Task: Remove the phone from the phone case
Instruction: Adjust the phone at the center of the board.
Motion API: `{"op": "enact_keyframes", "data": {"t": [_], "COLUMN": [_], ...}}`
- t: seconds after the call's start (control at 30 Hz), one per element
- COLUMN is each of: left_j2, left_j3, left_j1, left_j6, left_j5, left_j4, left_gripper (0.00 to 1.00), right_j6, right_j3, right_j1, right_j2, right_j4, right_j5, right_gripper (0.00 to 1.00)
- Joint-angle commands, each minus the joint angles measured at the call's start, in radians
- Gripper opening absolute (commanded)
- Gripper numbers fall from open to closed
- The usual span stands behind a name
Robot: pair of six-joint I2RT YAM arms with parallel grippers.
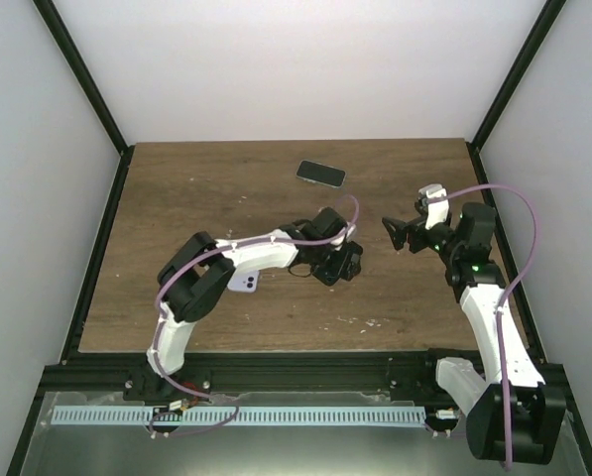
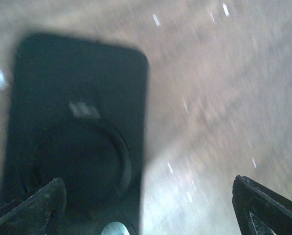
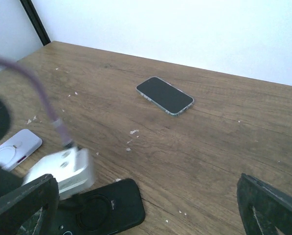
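At the left, a white rounded slab (image 3: 16, 146) with a ring on it lies on the brown wooden worktop (image 1: 196, 188), partly under the left arm. The left tool (image 2: 149, 208) hangs over the black rectangular phone case (image 2: 77, 122), spread wide and gripping nothing; its view is blurred, so contact is unclear. The case lies flat, ring side up, and whether a handset sits inside cannot be told. Well beyond it, a dark flat phone (image 3: 164, 95) with a silvery edge lies screen up. The right tool (image 3: 148, 200) hovers raised, wide open and empty. I judge this the approach to the grasp. Next, one tool must pin the case while the other peels an edge.
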Motion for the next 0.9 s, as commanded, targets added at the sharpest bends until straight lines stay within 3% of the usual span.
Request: {"op": "enact_keyframes", "data": {"t": [0.0, 0.13, 0.3, 0.6, 0.87], "left_j2": [-0.164, -0.257, -0.222, -0.093, -0.027], "left_j3": [-0.117, -0.193, -0.201, -0.129, -0.081], "left_j1": [-0.086, -0.160, -0.173, -0.175, -0.127], "left_j6": [-0.033, -0.085, -0.151, -0.170, -0.193], "left_j5": [-0.102, -0.117, 0.008, 0.055, -0.037], "left_j4": [-0.048, -0.026, 0.009, 0.034, -0.007], "left_gripper": [0.94, 0.91, 0.75, 0.78, 0.80], "right_j6": [-0.020, -0.020, -0.020, -0.028, -0.022], "right_j3": [-0.002, -0.003, 0.000, 0.001, -0.001], "right_j1": [-0.011, -0.011, -0.011, -0.012, -0.012], "right_j2": [0.011, 0.021, 0.040, 0.058, 0.080], "right_j4": [0.006, 0.009, 0.005, 0.006, 0.007], "right_j5": [0.000, 0.002, -0.006, 0.018, 0.041], "right_gripper": [1.00, 1.00, 1.00, 1.00, 1.00]}}
